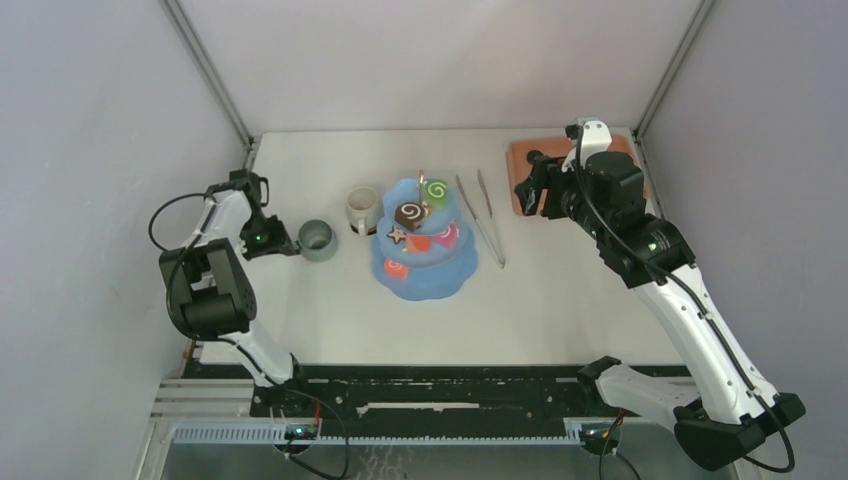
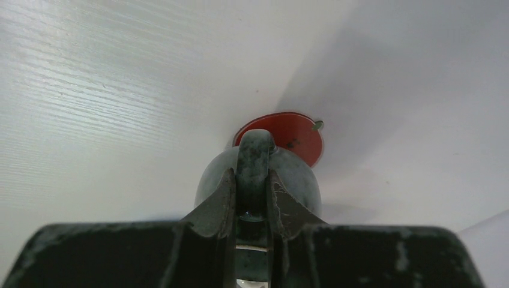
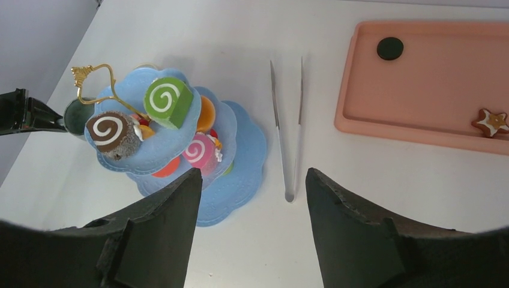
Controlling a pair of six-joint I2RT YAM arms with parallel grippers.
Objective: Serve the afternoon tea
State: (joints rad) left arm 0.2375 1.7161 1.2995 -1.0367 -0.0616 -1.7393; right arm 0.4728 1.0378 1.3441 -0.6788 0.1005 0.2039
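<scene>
**Tea stand stocked, one cookie and a mug to go**

My left gripper [image 2: 252, 175] was clamped shut on the looped handle of the grey-green mug [image 1: 318, 240], near the left edge of the table [image 1: 560, 300]. A flat red disc [image 2: 288, 133] showed just beyond the mug; I could not tell whether the two touched. The mug looked glazed and mottled, round-bellied. The white mug [image 1: 362, 208] stood between it and the cake stand [image 1: 425, 250], which rose mid-table in three scalloped, matte light-blue tiers under a gold wire loop. Swirl rolls [image 3: 167, 101] and other bright pastries already filled its tiers, so I judged the serving mostly done. My right gripper [image 3: 252, 180] hovered with jaws wide apart and empty above the slim, polished metal tongs [image 3: 287, 129]. One iced star cookie [image 3: 491, 122] lay on the smooth pink tray [image 3: 420, 114] at the far right corner, seemingly the last to move.
</scene>
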